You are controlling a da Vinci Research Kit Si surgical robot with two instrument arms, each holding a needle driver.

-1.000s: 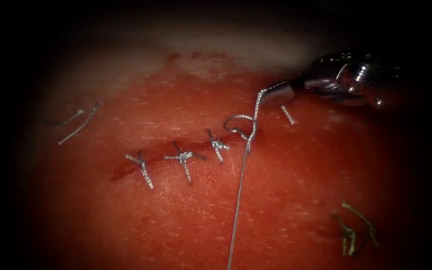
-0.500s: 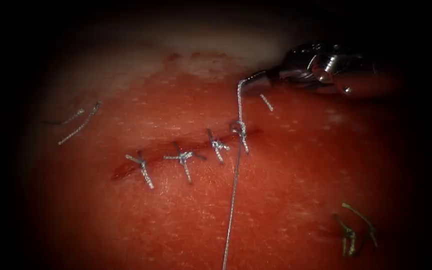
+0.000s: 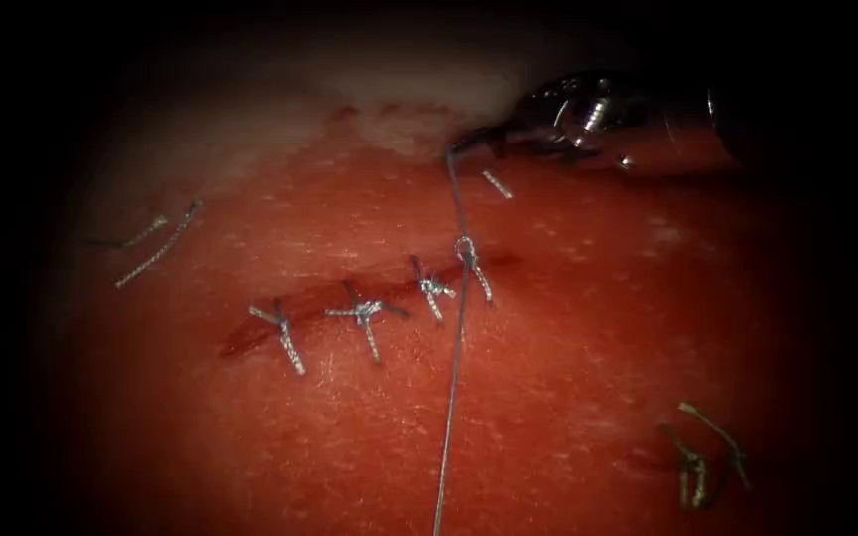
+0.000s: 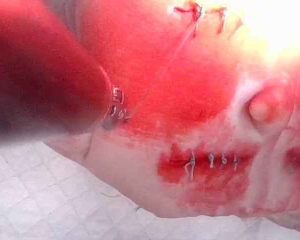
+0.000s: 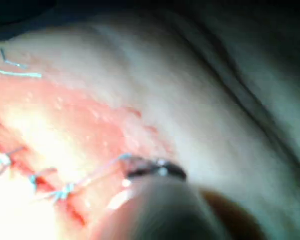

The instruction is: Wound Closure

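Note:
The cut (image 3: 350,295) in the tissue (image 3: 568,328) carries three tied stitches (image 3: 364,318). At its right end sits a fresh knot (image 3: 466,248). My right tool (image 3: 471,145) is beyond the cut at the upper right, jaws shut on the thread (image 3: 457,194) that rises taut from the knot; a short tail (image 3: 496,184) hangs beside it. A long strand (image 3: 449,397) runs from the knot down past the near edge. In the left wrist view my left tool (image 4: 117,111) grips this thread (image 4: 160,75). The right wrist view shows the right tool (image 5: 150,171) holding thread (image 5: 97,172).
Cut ends of thread (image 3: 156,243) lie on the tissue at the far left, and darker cut pieces (image 3: 702,457) at the lower right. Red fluid coats the tissue around the cut. Pale fat (image 3: 419,94) borders the far side. White cloth (image 4: 50,200) lies under the tissue.
My right tool has moved left and away from the cut, pulling its thread. The open loop over the cut's right end has drawn down into a small tight knot.

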